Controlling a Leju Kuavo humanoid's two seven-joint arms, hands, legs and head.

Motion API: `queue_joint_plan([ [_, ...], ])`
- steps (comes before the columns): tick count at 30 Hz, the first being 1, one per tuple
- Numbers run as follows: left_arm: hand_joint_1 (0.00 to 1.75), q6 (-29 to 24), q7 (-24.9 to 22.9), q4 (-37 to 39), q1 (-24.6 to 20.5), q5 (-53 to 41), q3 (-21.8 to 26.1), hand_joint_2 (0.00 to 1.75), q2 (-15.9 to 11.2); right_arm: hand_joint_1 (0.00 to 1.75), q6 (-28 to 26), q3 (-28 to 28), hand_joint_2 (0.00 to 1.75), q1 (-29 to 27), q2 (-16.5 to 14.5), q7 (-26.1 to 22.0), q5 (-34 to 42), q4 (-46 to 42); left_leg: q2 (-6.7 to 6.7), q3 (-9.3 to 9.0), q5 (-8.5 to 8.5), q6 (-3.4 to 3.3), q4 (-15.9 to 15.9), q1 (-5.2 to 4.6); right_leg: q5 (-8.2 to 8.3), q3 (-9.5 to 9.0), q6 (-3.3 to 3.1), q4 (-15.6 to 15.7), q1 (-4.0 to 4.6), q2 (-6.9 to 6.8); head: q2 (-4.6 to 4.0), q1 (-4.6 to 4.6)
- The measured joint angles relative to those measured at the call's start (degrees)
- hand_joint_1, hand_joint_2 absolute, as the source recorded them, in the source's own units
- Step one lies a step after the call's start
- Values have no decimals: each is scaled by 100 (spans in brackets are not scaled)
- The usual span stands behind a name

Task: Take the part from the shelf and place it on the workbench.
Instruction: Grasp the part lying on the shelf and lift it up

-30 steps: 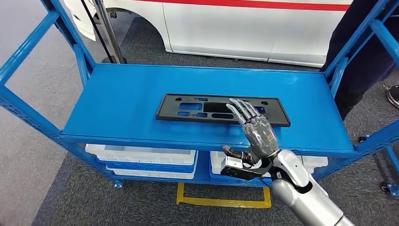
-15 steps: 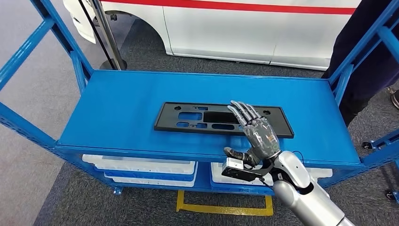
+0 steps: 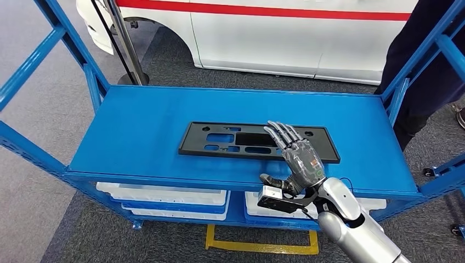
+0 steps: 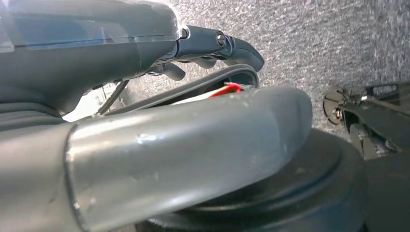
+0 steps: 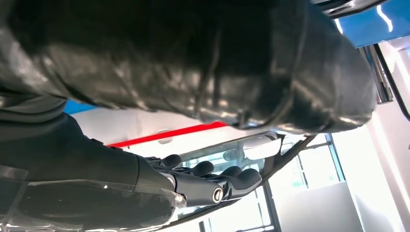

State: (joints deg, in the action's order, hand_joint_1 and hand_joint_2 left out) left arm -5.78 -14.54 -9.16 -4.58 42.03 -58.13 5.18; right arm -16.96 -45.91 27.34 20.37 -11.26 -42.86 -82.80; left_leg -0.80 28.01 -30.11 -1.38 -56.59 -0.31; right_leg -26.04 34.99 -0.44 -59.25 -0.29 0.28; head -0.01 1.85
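One flat black part [image 3: 257, 141], a long rectangular plate with several cut-out slots, is lying on the top deck of the blue shelf [image 3: 142, 120], roughly centred between the left and right edges and closer to the front edge than to the back. The right hand [image 3: 299, 156] is hovering at the front edge of the shelf with its fingers [image 3: 281, 132] stretched out straight and slightly fanned above the right half of the part, thumb sticking out to the side, gripping nothing; whether the fingertips are touching the plate cannot be told. In the right wrist view the same fingers [image 5: 212, 176] are lying extended side by side. The left hand [image 4: 212, 46] is hanging over grey carpet [image 4: 333, 43], its dark fingers stretched out, open. Below the top deck, two stacks of white trays [image 3: 164, 194] are sitting on the lower level, one at the left and one at the right. One white vehicle with a red stripe [image 3: 285, 33] is standing beyond the back edge, and one person in dark clothing [image 3: 433, 66] is standing by the right end of the shelf.
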Motion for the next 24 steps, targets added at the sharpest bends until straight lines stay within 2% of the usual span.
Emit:
queue_joint_plan([
  [1,0,-4,5,0,0,3,-2,0,0,0,21,-5,175,0,0,0,0,1,0,-3,0,0,-1,0,0,-5,0,0,-3,-1,-1,-1],
  [12,0,-36,144,0,-4,65,-13,0,0,0,275,-71,175,47,-66,8,9,162,0,-14,0,0,-15,-17,6,-19,9,1,-18,-2,-1,-1],
  [24,0,-31,180,0,-14,1,-153,0,0,0,538,-210,175,457,-589,239,-34,885,2,-2,0,-1,-24,-20,11,-21,16,2,-36,-1,0,-1],
])
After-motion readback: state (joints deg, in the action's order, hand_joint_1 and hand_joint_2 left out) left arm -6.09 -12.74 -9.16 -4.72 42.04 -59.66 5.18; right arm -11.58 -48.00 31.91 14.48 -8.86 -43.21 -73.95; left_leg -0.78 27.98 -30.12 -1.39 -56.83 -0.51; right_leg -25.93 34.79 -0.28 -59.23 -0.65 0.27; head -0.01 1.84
